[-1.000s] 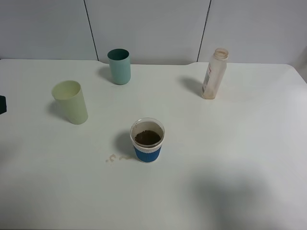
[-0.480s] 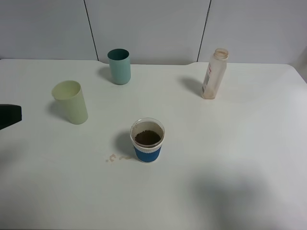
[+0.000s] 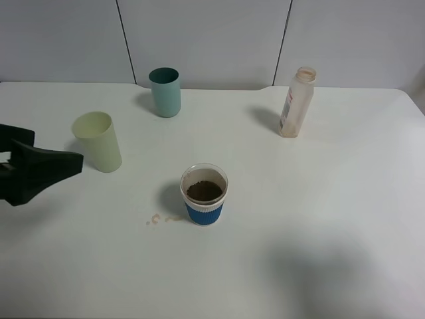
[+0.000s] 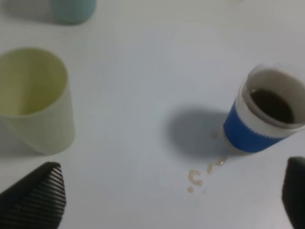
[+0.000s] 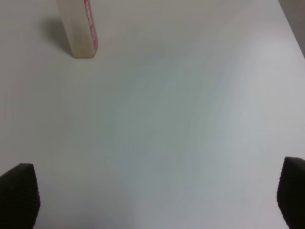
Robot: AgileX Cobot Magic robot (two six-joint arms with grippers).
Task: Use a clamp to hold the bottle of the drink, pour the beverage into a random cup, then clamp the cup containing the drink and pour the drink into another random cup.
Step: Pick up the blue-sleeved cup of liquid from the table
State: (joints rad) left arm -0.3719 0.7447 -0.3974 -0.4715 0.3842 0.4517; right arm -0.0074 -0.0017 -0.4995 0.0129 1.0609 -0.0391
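The blue-sleeved cup (image 3: 204,199) stands mid-table with the dark brown beverage (image 3: 204,191) inside; the left wrist view shows this cup (image 4: 257,131) too. The pale green tumbler (image 3: 98,142) stands upright to its left, also seen as the tumbler (image 4: 35,102) in the left wrist view. At the back right, the bottle (image 3: 296,103) stands upright and looks empty, and the right wrist view shows the bottle (image 5: 78,28) far ahead. My left gripper (image 3: 53,149) reaches in from the left edge, open, beside the tumbler and well left of the cup. The left gripper (image 4: 167,195) holds nothing. My right gripper (image 5: 155,195) is open over bare table.
A darker teal cup (image 3: 165,92) stands at the back, behind the tumbler. A few small spilled drops (image 3: 159,218) lie on the white table (image 3: 319,219) just left of the blue-sleeved cup. A grey panelled wall runs behind the table.
My left gripper has come in from the left edge and moved right, toward the tumbler and the cup. Cups and bottle have not moved.
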